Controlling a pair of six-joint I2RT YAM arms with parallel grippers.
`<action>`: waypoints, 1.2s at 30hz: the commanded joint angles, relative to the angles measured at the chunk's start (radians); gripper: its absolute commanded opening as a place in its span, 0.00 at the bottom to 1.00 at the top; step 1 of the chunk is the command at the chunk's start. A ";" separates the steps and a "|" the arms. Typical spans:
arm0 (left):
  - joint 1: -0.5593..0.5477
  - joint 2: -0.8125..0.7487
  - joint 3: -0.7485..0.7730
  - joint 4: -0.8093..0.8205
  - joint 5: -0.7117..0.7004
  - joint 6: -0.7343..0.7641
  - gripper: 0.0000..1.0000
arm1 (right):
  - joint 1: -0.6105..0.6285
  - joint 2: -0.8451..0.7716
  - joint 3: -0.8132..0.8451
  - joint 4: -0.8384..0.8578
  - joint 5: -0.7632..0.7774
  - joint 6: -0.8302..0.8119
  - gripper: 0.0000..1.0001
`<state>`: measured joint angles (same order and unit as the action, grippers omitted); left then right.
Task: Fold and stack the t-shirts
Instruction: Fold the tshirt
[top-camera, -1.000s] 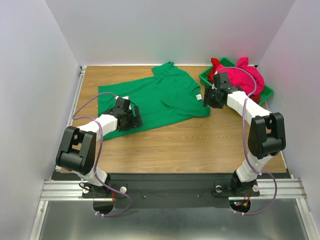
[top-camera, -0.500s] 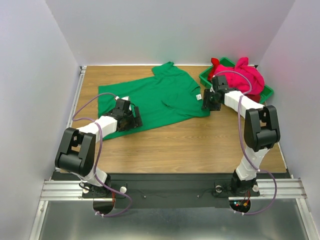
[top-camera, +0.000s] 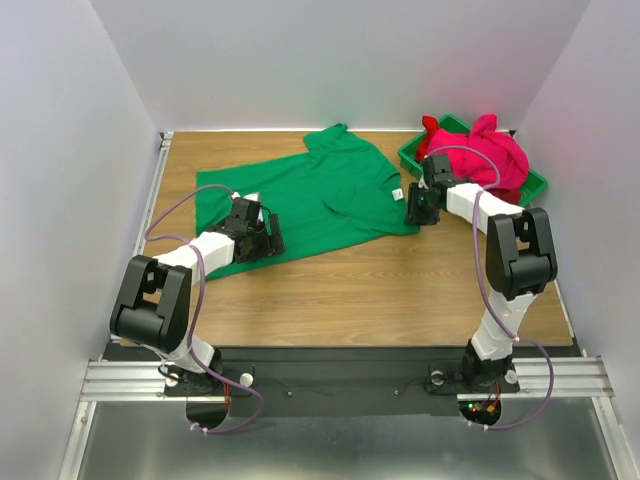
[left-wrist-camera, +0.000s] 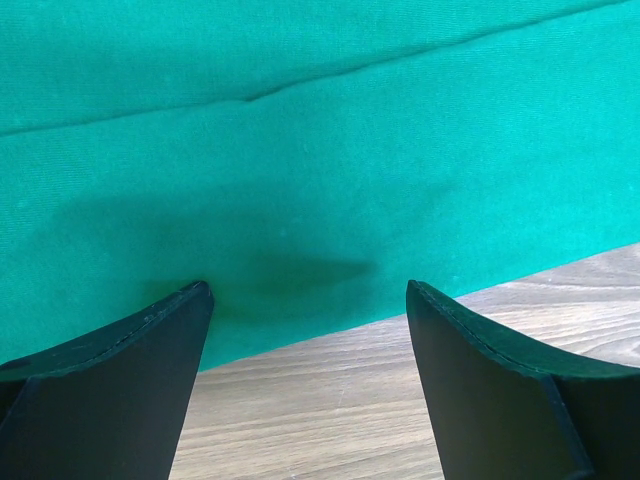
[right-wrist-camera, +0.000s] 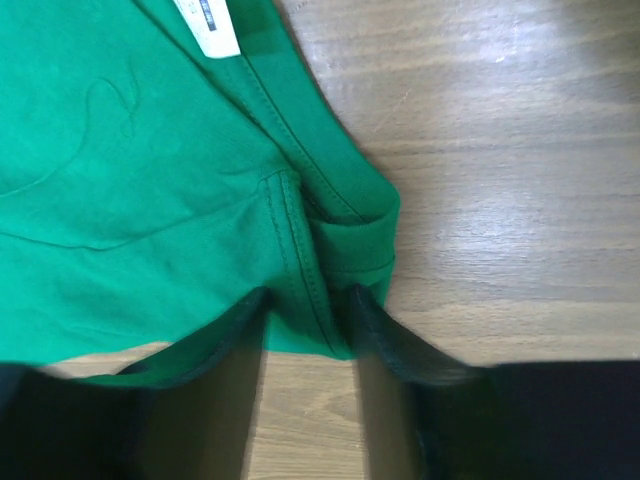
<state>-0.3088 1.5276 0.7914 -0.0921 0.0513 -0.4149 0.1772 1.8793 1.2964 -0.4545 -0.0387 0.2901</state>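
The kelly green t-shirt (top-camera: 310, 195) lies spread out on the wooden table. My left gripper (top-camera: 268, 238) is open at the shirt's near hem; in the left wrist view (left-wrist-camera: 308, 300) its fingers straddle the edge where the green cloth (left-wrist-camera: 300, 150) meets the wood. My right gripper (top-camera: 415, 210) is at the shirt's right corner, beside the white label (top-camera: 397, 193). In the right wrist view (right-wrist-camera: 308, 300) its fingers stand a little apart, with the folded hem corner (right-wrist-camera: 340, 240) between the tips. The pink t-shirt (top-camera: 500, 155) and the red one (top-camera: 432, 128) lie heaped in the bin.
The rigid green plastic bin (top-camera: 535, 185) stands at the back right corner, just behind my right arm. White walls close the table in on the left, back and right. Bare wood (top-camera: 400, 290) lies between the shirt and the arm bases.
My right gripper has edged down and left onto the shirt's right corner, and that arm's elbow has pulled in closer. The left arm and the shirts have not moved.
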 joint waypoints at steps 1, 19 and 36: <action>-0.003 0.011 -0.029 -0.069 -0.033 0.031 0.91 | -0.004 0.020 0.004 0.037 -0.015 -0.012 0.38; -0.001 0.000 -0.077 -0.074 -0.041 0.037 0.91 | -0.004 0.089 0.167 0.014 0.125 -0.149 0.01; -0.001 0.002 -0.075 -0.092 -0.041 0.028 0.91 | -0.004 0.129 0.242 -0.053 0.210 -0.238 0.28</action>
<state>-0.3126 1.5108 0.7628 -0.0639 0.0402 -0.3931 0.1780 2.0228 1.5158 -0.4980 0.0917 0.0917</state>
